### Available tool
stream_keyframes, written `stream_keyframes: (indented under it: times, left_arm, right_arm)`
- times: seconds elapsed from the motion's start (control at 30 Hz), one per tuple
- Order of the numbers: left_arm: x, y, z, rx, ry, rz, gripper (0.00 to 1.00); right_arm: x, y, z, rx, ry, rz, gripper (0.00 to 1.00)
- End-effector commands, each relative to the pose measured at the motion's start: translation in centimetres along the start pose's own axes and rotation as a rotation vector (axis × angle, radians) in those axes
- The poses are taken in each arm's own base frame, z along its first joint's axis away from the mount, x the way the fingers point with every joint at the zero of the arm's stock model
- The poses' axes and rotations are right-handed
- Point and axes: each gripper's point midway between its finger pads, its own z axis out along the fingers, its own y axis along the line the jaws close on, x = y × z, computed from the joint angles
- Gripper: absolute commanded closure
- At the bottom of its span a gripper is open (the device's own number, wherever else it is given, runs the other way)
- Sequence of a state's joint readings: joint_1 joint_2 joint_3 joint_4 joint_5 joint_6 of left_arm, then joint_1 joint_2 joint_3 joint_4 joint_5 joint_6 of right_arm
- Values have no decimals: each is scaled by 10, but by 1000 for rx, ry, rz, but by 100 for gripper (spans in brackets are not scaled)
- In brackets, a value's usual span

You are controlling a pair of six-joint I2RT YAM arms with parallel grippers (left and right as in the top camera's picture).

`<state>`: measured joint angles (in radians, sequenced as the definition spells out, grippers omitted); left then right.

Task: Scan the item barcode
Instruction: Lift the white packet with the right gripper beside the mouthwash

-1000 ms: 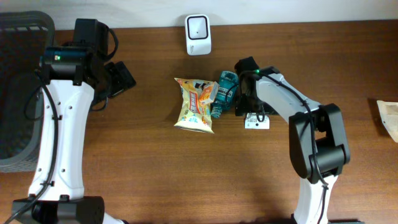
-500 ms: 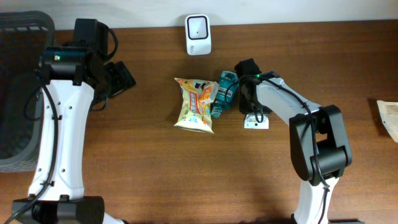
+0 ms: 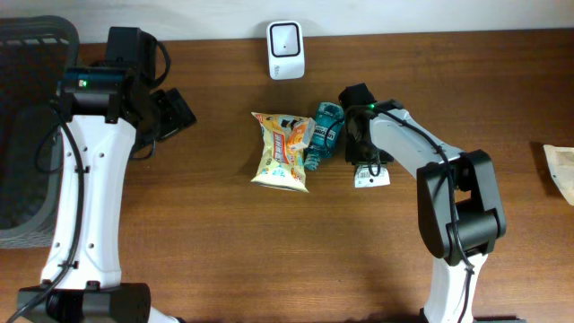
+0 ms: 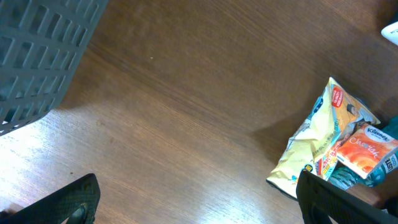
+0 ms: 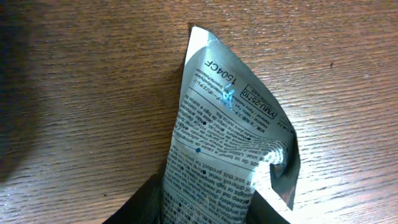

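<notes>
The white packet [image 5: 230, 143] sits right of centre on the wooden table [image 3: 224, 251], its lower end lying between the narrowed fingers of the right gripper [image 5: 205, 210]. Its print reads "1504CF". Just left are a teal pack [image 3: 321, 135] and a yellow snack bag [image 3: 282, 152]. The grey basket [image 3: 27, 135] at the left is too dark inside to judge. The left gripper [image 4: 199, 202] gapes wide, empty.
</notes>
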<state>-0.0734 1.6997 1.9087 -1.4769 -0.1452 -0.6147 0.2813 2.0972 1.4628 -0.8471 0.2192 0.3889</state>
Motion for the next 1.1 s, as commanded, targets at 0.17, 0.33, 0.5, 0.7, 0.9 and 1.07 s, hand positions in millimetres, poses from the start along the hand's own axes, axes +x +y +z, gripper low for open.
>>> stream_keyframes:
  times: [0.17, 0.33, 0.5, 0.7, 0.9, 1.07]
  left_arm:
    - [0, 0, -2, 3, -4, -11, 1]
    - [0, 0, -2, 3, -4, -11, 1]
    - [0, 0, -2, 3, -4, -11, 1]
    - [0, 0, -2, 3, -4, -11, 1]
    - [0, 0, -2, 3, -4, -11, 1]
    - [0, 0, -2, 3, -4, -11, 1]
  right_arm:
    - [-2, 11, -2, -46, 43, 11, 69]
    - [-20, 24, -26, -120, 27, 18, 75]
    - [-27, 38, -38, -202, 23, 22, 78]
    - [-44, 44, -56, -241, -20, 27, 78]
    - [-35, 40, -57, -219, 3, -94, 71]
    - [-19, 33, -51, -193, 53, -201, 54]
